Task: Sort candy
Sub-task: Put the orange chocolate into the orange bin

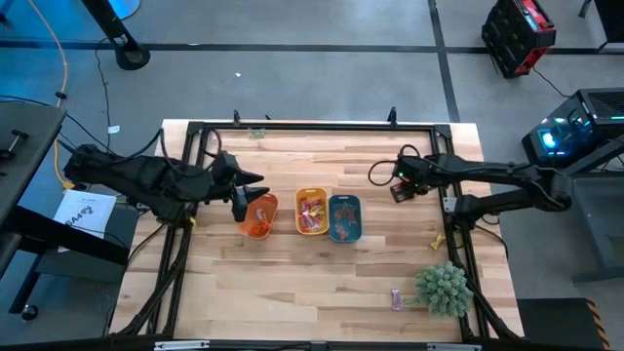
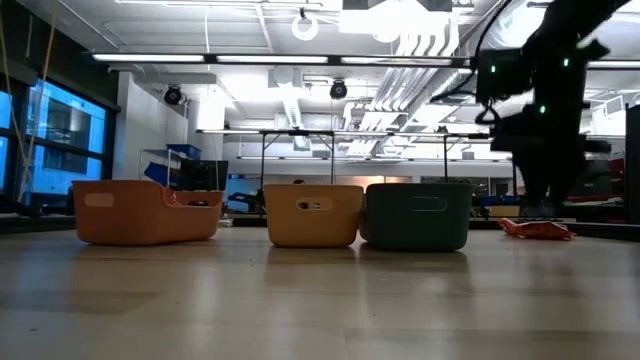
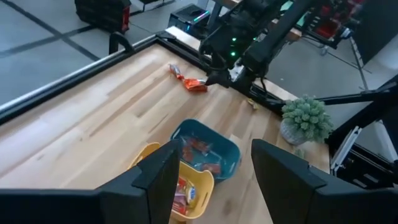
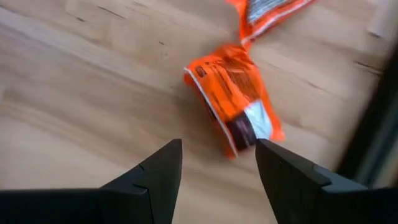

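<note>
1. Right gripper (image 4: 217, 165): fingers partly open, nothing held. Poised just above an orange-wrapped candy (image 4: 235, 99) lying on the wooden table (image 1: 292, 283), close to the table's right edge frame.
2. Second orange-wrapped candy (image 4: 267, 11) lying just beyond the first, apparently touching it at one end. Same pair seen from the left wrist view as orange wrappers under the right gripper (image 3: 217, 79).
3. Left gripper (image 1: 241, 207): fingers partly open, empty. Hanging over the orange tray (image 1: 258, 214), at the left end of the tray row.
4. Tray row, mid-table, left to right: orange tray, yellow tray (image 1: 312, 212), teal tray (image 1: 344, 216). Yellow and teal side by side, touching or nearly so; orange set slightly apart and tilted.
5. Wrapped candies visible inside the yellow tray and inside the teal tray. Contents of the orange tray mostly visible beside the left gripper.
6. Loose pieces on the table: pink-purple candy (image 1: 396, 299) at the near right, just left of the spiky green plant ball (image 1: 444, 289); small yellow candy (image 1: 438, 239) at the right, between plant ball and right arm.
7. Low view: three trays in line, orange wrappers (image 2: 535, 229) flat on the table to the right of the teal tray.
</note>
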Motion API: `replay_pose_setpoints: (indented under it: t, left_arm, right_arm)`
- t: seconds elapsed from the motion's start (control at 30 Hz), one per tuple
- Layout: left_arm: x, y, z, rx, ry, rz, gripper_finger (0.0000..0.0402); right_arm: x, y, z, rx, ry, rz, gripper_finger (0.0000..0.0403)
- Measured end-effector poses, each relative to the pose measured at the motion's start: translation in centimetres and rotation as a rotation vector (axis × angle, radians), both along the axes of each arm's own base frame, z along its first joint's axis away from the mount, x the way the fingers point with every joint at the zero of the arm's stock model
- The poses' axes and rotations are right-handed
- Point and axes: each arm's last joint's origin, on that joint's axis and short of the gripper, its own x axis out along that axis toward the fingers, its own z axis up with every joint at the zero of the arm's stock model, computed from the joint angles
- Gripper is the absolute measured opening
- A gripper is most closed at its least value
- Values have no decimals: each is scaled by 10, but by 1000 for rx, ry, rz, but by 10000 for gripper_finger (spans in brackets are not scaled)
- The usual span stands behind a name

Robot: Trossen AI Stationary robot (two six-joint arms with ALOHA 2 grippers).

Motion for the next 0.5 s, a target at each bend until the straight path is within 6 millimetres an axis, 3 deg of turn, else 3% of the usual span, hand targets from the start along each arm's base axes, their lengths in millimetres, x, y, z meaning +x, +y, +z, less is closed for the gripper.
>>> replay_pose_setpoints:
  t: [0.27,0.5]
  left_arm:
    - [11,-3,-8,-60,17,29,194]
    - [16,-5,-11,-106,19,54,194]
  right_arm:
    - [-3,-24,-23,-62,50,45,200]
    - [6,-38,-43,38,70,204,200]
